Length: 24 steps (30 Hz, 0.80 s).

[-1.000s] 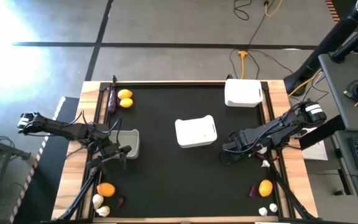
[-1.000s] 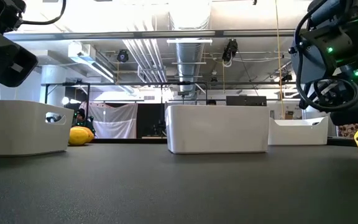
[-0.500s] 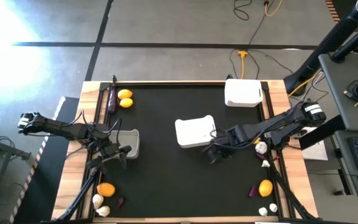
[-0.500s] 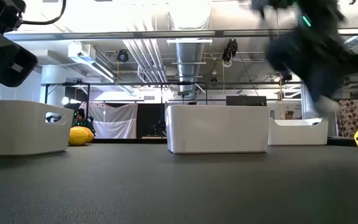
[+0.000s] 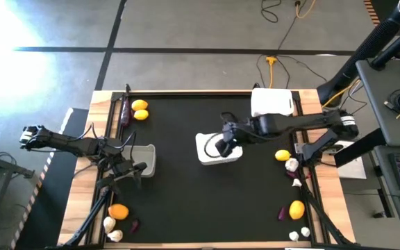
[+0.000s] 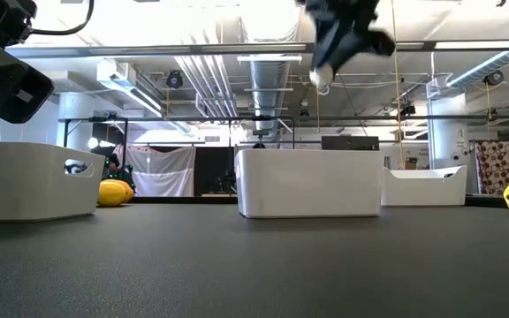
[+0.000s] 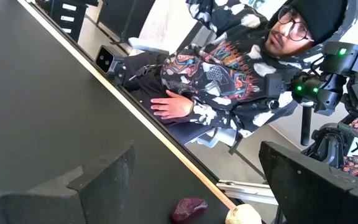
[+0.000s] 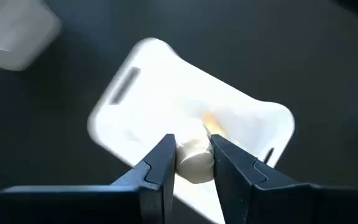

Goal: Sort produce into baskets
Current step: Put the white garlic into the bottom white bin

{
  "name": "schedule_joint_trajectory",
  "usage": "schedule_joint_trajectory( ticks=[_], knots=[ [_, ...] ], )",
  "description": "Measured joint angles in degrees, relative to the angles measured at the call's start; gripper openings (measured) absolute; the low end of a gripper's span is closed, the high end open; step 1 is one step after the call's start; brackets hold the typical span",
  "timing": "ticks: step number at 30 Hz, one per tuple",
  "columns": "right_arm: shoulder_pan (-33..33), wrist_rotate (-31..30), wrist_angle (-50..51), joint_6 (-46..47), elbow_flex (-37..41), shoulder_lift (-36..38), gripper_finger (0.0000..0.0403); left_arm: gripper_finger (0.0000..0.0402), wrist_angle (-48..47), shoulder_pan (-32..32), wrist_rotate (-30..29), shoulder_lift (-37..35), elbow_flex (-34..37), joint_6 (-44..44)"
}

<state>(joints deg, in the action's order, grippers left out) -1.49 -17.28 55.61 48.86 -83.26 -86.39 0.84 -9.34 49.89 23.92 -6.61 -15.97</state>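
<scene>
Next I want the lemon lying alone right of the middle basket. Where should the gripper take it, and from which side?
Take the lemon from straight above, fingers closing across its narrower middle. It lies alone on the open mat, with the garlic bulb close on its right-front side, so a top-down approach looks least likely to nudge the garlic.

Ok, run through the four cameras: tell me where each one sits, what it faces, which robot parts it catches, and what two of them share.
High view: overhead, straight down on the table; both arms, right gripper over the middle basket.
Low view: table height, level toward the room; right gripper above that basket.
Left wrist view: on the left arm, facing a seated person; own dark fingers.
Right wrist view: looks down on the basket; fingers clamp a garlic bulb.
Shared: high, low and right wrist views all show the middle basket.
</scene>
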Motion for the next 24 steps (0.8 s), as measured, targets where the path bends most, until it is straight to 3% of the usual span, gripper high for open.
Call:
schedule_joint_trajectory(
  ticks=[14,24],
  knots=[
    [5.0,9.6,-0.2,-10.1,-0.4,-21.0,0.0107,0.0327,0.0,0.0,0.0,0.0,0.0,0.0],
    [5.6,8.2,6.4,-12.8,-8.0,-22.6,0.0188,0.0327,0.0,0.0,0.0,0.0,0.0,0.0]
  ],
)
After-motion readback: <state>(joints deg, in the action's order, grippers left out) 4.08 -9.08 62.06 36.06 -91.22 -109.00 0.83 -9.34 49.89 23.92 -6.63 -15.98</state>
